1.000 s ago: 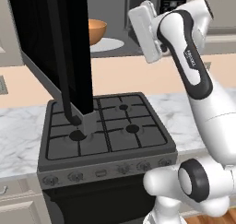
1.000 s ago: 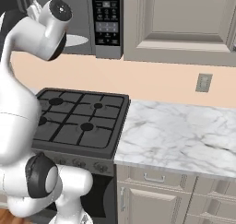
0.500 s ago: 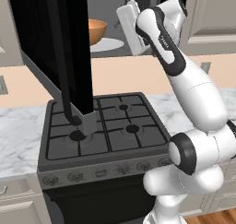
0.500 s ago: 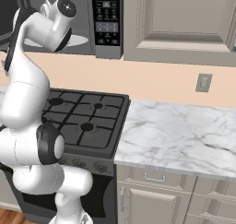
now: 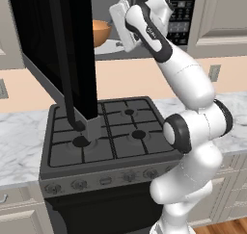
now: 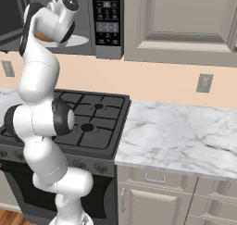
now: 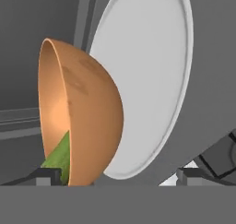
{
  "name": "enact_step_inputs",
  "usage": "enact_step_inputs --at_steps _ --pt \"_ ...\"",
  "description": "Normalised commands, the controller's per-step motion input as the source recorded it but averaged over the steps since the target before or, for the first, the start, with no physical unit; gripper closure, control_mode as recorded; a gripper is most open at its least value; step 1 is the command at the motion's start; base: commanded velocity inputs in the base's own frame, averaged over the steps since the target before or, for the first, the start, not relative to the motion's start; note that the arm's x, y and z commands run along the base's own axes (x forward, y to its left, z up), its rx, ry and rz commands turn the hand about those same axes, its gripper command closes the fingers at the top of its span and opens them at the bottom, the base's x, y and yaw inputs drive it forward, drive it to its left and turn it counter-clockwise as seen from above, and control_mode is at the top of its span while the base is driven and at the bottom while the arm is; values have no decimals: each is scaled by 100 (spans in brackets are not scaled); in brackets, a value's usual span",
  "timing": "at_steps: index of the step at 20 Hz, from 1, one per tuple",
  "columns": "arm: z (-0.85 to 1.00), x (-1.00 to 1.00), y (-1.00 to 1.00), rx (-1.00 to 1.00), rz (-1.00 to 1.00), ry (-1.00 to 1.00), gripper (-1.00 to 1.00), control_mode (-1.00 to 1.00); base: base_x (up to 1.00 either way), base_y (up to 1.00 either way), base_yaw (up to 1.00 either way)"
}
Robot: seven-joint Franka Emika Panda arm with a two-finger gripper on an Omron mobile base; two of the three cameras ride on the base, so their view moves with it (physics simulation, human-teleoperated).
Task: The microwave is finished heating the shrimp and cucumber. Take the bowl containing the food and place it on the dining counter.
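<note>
Rendered home kitchen. Evidence: black gas stove [image 5: 108,136] w/ four burners and a knob row along front edge, set between two runs of white grey-veined marble worktop [image 6: 185,138]. Over-range microwave [image 6: 107,20] above stove, keypad at its right edge, black door [image 5: 58,50] swung open, white turntable plate [image 7: 152,80] inside. Grey panelled upper cabinets [image 6: 180,22]; lower cabinets w/ metal pull handles [image 6: 155,178] under worktop. Peach backsplash wall w/ outlet plate [image 6: 204,83]. Wood floor [image 5: 226,226] at lower corner. Orange-tan bowl [image 7: 78,117] w/ green veg on turntable: food prep setting.
</note>
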Motion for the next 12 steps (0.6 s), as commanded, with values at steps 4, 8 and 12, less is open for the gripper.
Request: enact_step_inputs --at_steps 4,8,12 --pt "0 66 27 0 0 2 -100 -100 0 0 0" --pt "0 54 24 0 0 1 -100 -100 0 0 0" --pt "-7 38 20 -1 0 2 -100 -100 0 0 0"
